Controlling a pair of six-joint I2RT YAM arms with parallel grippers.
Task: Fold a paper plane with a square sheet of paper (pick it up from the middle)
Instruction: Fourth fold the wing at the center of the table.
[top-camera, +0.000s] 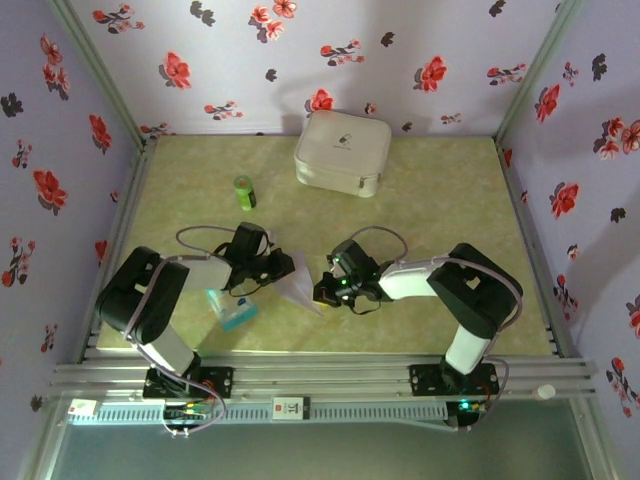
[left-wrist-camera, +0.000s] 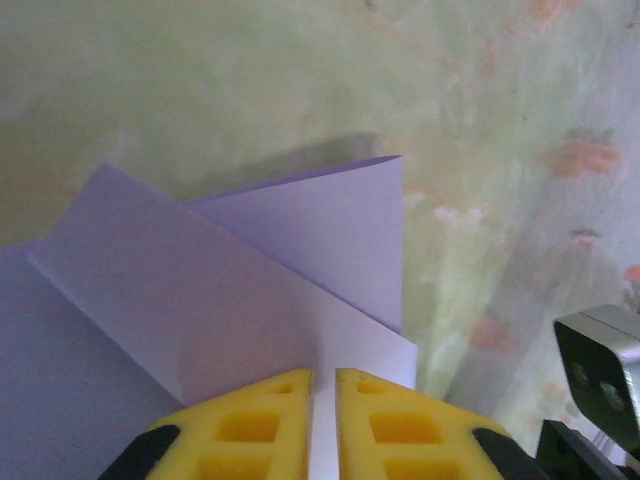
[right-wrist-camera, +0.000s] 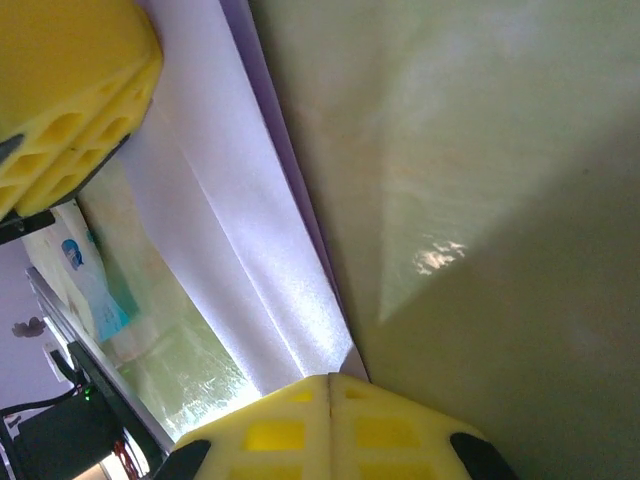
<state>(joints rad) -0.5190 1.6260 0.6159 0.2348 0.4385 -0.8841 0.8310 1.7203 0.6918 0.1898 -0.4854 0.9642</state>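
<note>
Green bench (top-camera: 430, 200), half-folded paper (top-camera: 300, 290) dead centre, left claw (left-wrist-camera: 323, 378) slightly open over it at 9 o'clock, right claw (right-wrist-camera: 330, 380) nipping its 3 o'clock tip, so mid-fold I reckon, next wants a clean aligned crease.

A white case (top-camera: 342, 151) sits far back — green bottle (top-camera: 245, 192) near it, blue-and-white packet (top-camera: 233, 313) nearer.

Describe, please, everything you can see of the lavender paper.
The paper is thin, pale lavender, plain and partly folded. In the left wrist view, overlapping flaps with sharp creases form a pointed corner. It sits on or just above the table, near the front middle between the arms. The left gripper is slightly open over the paper, and the right gripper pinches an edge between shut yellow fingers.
</note>
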